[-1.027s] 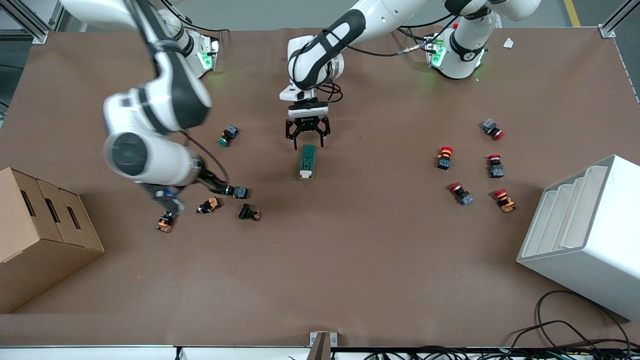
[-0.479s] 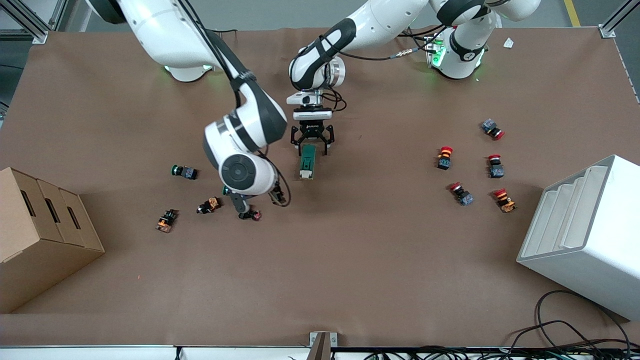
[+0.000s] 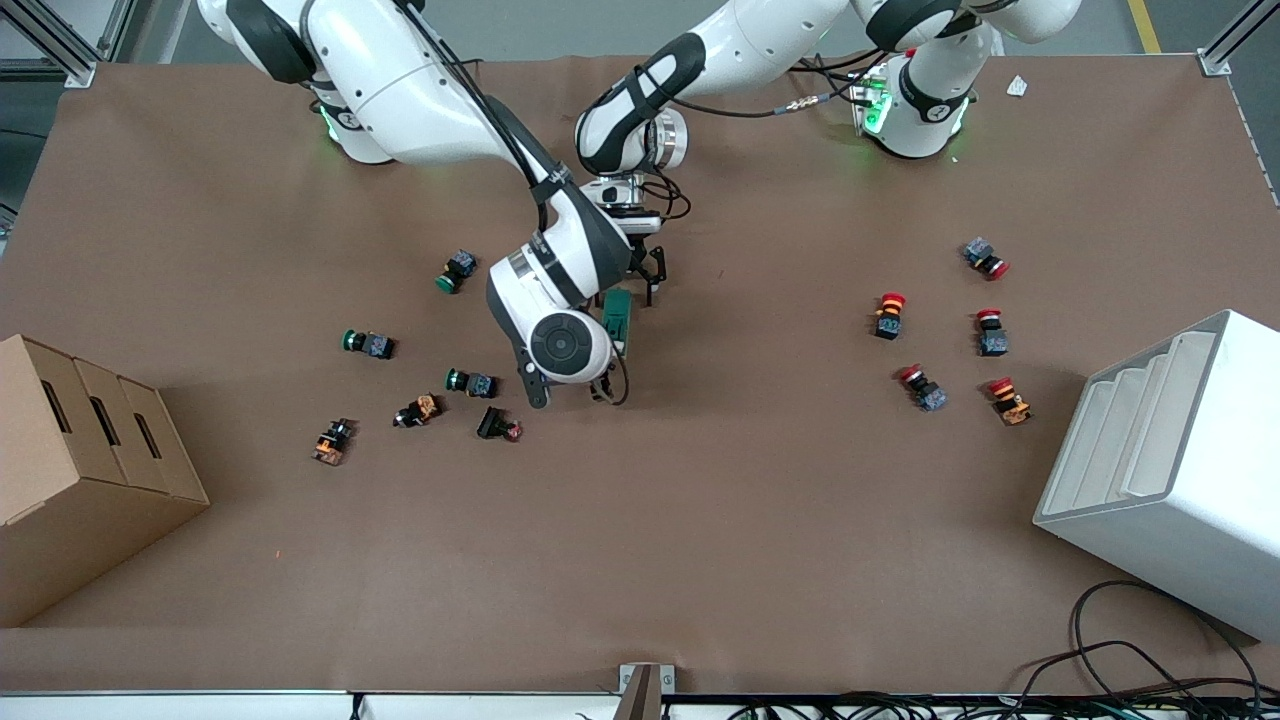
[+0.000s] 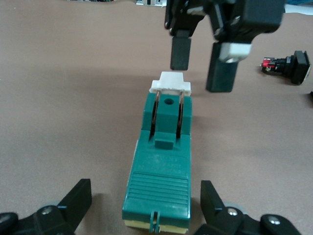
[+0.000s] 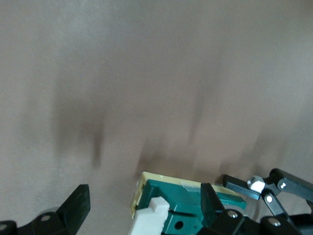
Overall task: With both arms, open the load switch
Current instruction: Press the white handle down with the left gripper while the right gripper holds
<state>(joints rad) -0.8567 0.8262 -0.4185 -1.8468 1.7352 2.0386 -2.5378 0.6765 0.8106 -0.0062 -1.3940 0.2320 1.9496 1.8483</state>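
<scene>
The load switch (image 3: pixel 619 315) is a dark green block lying flat in the middle of the table, partly covered in the front view by the right arm's wrist. In the left wrist view the load switch (image 4: pixel 164 161) lies between the open fingers of my left gripper (image 4: pixel 145 205), with a gap on each side. Its white lever tab (image 4: pixel 170 84) points away from that gripper. My left gripper (image 3: pixel 628 290) is at the switch's end farther from the front camera. My right gripper (image 3: pixel 568 390) hangs open over the lever end. In its own view my right gripper (image 5: pixel 144 203) brackets the white lever tab (image 5: pixel 152 218).
Green push buttons (image 3: pixel 455 270) (image 3: pixel 368 344) (image 3: pixel 470 382) and others (image 3: pixel 498 426) lie toward the right arm's end. Red ones (image 3: pixel 888 315) (image 3: pixel 990 332) lie toward the left arm's end. A cardboard box (image 3: pixel 80 470) and a white rack (image 3: pixel 1170 470) stand at the table's ends.
The right arm has swung in from the push buttons at its end of the table to the switch's lever end. The left gripper has come down around the switch's other end.
</scene>
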